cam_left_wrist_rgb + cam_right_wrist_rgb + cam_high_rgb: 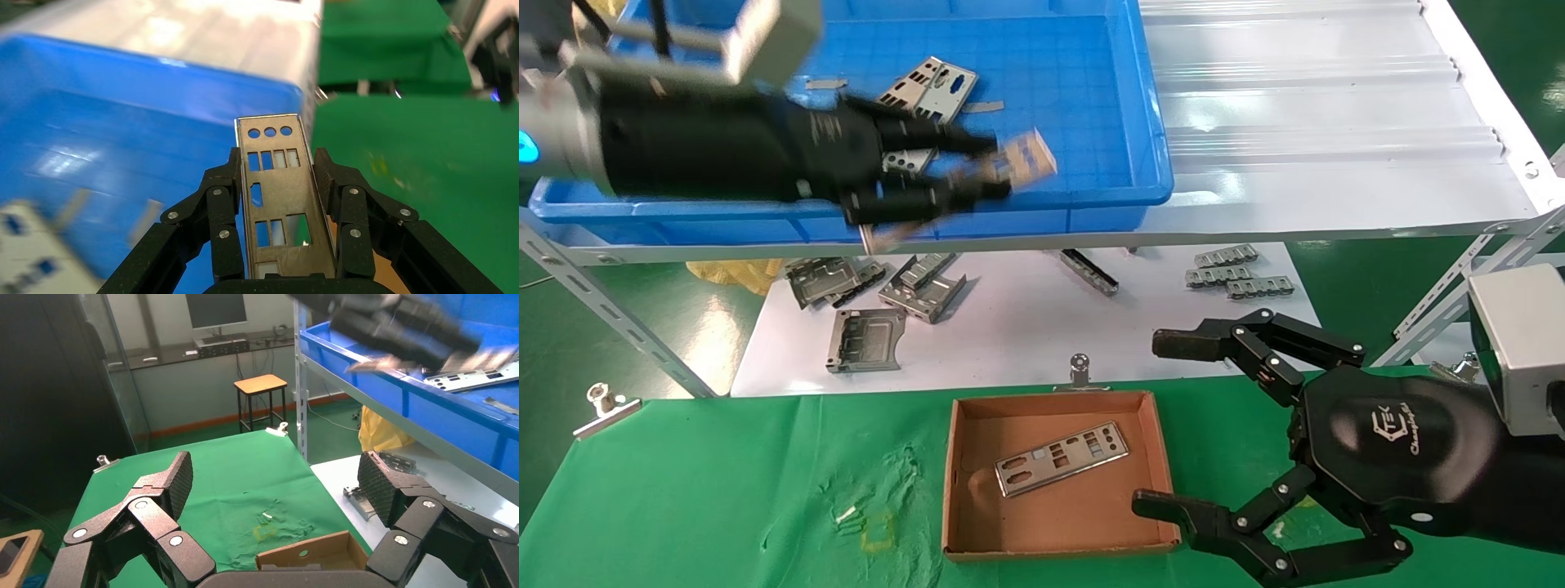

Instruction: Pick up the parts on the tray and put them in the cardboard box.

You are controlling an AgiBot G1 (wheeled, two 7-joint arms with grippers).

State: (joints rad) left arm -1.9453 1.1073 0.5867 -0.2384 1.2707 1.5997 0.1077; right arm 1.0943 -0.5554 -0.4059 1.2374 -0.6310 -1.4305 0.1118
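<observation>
The left pincer [989,167] pinches a plate [276,196] lengthwise above the tray [1091,122], the cardboard box [964,482] lying nearer, below.

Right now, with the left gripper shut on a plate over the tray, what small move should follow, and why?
Probably carry the left gripper and its plate toward the cardboard box, which holds one plate with room beside it; the right gripper waits open nearby.
</observation>
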